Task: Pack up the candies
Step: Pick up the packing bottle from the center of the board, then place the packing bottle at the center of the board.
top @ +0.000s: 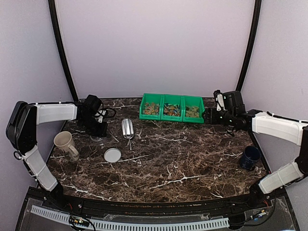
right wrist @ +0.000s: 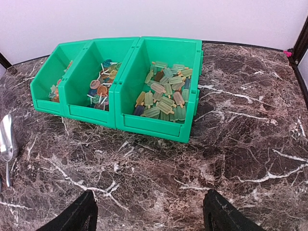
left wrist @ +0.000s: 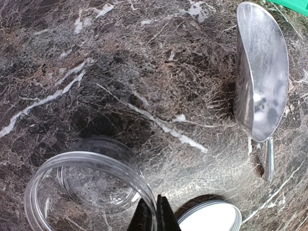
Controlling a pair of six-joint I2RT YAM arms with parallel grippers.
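Left hand (left wrist: 155,208) pinches the jar (left wrist: 82,187) by its rim, steadying it; the part-open right hand (right wrist: 151,214) should next reach candies (right wrist: 163,96) straight ahead.

In the left wrist view the clear jar (left wrist: 86,187) and the white lid (left wrist: 209,219) are cut off by the bottom edge. Only the tips of the left fingers (left wrist: 167,219) show, and the green bin (left wrist: 294,4) is a sliver in the corner. From the right wrist, the scoop (right wrist: 6,134) is cut by the left edge and the right fingers (right wrist: 74,216) by the bottom. The bin's wall hides most candies (right wrist: 54,90) in the leftmost compartment.
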